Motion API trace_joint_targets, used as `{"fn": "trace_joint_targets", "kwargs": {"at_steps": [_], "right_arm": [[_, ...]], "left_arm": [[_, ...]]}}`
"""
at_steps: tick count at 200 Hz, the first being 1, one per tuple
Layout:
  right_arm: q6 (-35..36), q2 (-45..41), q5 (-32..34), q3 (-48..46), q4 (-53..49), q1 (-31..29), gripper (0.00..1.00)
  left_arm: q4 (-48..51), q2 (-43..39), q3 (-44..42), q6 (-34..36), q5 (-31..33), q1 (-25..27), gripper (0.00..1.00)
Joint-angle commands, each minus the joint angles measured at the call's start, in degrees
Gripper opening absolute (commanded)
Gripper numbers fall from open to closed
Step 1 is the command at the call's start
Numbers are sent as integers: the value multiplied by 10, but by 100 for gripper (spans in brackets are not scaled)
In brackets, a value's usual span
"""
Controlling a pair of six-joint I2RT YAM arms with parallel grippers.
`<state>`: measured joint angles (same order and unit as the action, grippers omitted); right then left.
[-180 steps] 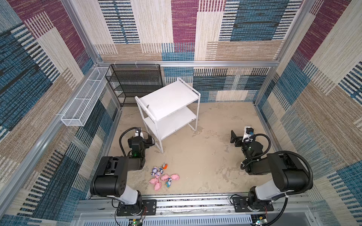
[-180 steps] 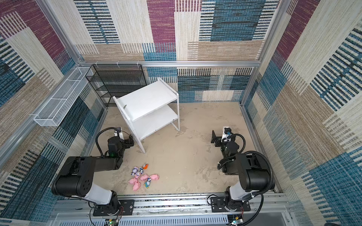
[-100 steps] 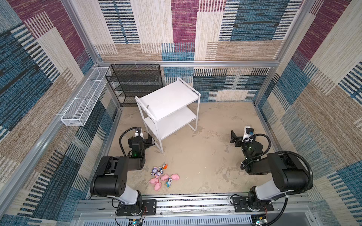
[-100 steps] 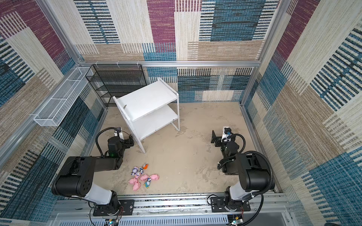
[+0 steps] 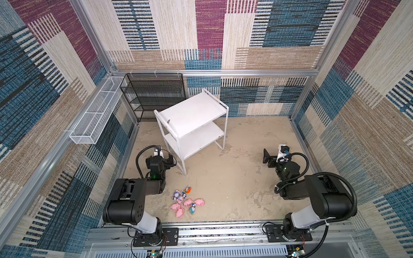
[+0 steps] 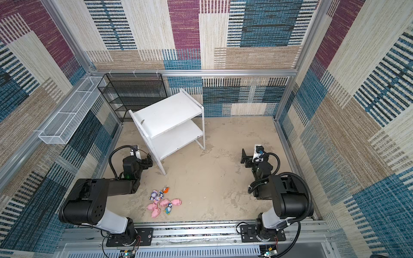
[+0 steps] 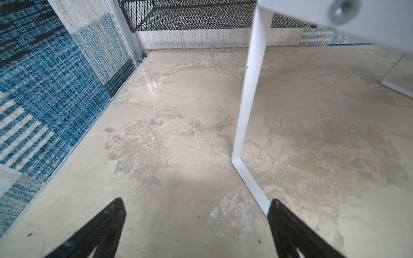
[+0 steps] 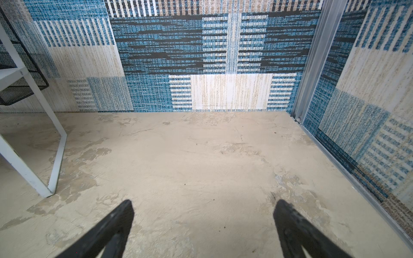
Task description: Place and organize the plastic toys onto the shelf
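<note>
Down at the near edge of the bench [image 5: 234, 178], the plastic toys [image 5: 186, 202] sit in one tight heap, pigs and hooded figures jumbled together, and nothing has stirred in the last second. Left fingers [image 7: 111, 219] are spread wide and empty, low beside the front leg of the shelf [image 5: 192, 111]. Right fingers [image 8: 120, 221] are just as wide and empty, well apart from toys and shelf. Both shelf boards are bare. No change, then, so I'd say the first pick hasn't begun.
</note>
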<state>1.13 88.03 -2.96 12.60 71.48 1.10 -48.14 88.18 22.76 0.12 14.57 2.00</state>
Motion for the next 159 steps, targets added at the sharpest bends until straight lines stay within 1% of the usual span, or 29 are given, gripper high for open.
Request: {"fn": "trace_joint_targets", "kwargs": {"at_steps": [1,32,36,39,61,80,102,127,144,159], "right_arm": [[4,-1,-1,1,9,-1,100],[5,-1,-1,1,9,0,100],[5,-1,-1,1,9,0,100],[4,-1,-2,1,9,-1,100],[4,-1,-1,1,9,0,100],[5,-1,-1,1,9,0,100],[4,-1,-1,1,9,0,100],[4,-2,-1,1,9,0,100],[4,-1,-1,1,8,0,100],[3,0,-3,4,6,0,100]], "left_arm": [[16,-19,11,2,-20,-1,98],[115,-58,47,-5,-5,0,98],[124,-61,53,-8,2,1,98],[151,-64,58,-12,9,1,98],[250,-80,97,-55,65,5,98],[333,-100,128,-101,116,12,98],[473,-135,171,-172,191,27,99],[642,-186,218,-253,255,47,99],[752,-222,245,-315,273,60,99],[830,-255,262,-358,257,64,99]]}}
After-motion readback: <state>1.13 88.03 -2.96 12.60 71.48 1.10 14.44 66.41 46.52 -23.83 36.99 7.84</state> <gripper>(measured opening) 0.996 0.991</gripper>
